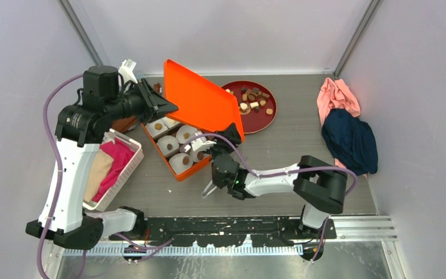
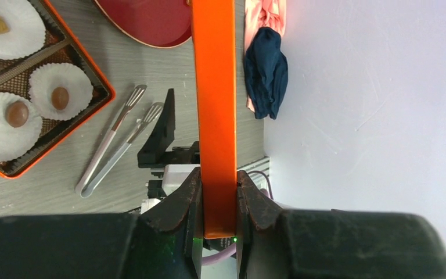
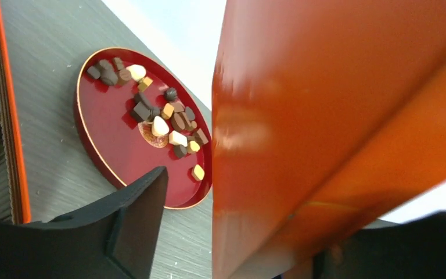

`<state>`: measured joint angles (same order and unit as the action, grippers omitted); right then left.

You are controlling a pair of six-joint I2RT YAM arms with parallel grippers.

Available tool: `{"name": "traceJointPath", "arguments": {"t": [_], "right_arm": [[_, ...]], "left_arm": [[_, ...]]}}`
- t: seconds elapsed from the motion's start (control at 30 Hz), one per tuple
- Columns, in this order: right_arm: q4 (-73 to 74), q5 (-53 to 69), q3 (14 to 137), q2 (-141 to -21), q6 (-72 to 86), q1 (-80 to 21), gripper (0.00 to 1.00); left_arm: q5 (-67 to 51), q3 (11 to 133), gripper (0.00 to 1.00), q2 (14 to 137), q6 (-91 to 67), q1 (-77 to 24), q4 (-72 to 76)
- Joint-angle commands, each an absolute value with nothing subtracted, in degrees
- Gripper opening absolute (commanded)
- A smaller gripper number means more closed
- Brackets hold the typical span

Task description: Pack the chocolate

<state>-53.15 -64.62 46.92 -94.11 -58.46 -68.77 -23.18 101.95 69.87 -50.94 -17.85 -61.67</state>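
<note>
A soft pink cloth lies crumpled at the right of the grey wooden table, touching a dark blue cloth. On the left, a white woven basket holds a bright pink cloth and a tan cloth. Thin metal tongs lie flat on the table

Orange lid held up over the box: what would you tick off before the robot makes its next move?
1. Left gripper clamped on the orange lid edge: ok.
2. Right gripper gripping the lid: not ok; a gap shows beside one finger.
3. Red plate emptied: not ok; many chocolate pieces lie on it.
4. Every paper cup in the box filled: cannot tell; the lid hides some.
5. Tongs clear of the box: ok, they lie on the table beside it.
</note>
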Motion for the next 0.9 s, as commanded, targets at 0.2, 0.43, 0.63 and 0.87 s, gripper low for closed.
{"name": "traceJointPath", "arguments": {"t": [0.2, 0.43, 0.63, 0.87], "right_arm": [[-82.3, -68.5, 50.2, -102.8, -77.2, -70.6, 0.10], [-82.2, -69.5, 51.8, -101.3, -76.6, -71.1, 0.12], [-80.2, -71.6, 53.5, -100.5, -76.0, -71.1, 0.13], [-55.4, -72.2, 54.1, -93.5, -57.8, -71.1, 0.09]], "left_arm": [[-29.4, 101.9, 0.06, 66.9, -52.6, -15.6, -56.7], [-31.5, 100.7, 0.26, 66.7, -52.6, -13.7, -55.9], [-32.4, 101.2, 0.62, 66.7, -51.6, -12.6, -54.6], [-29.1, 109.9, 1.00, 67.4, -46.6, -12.1, -56.8]]}}
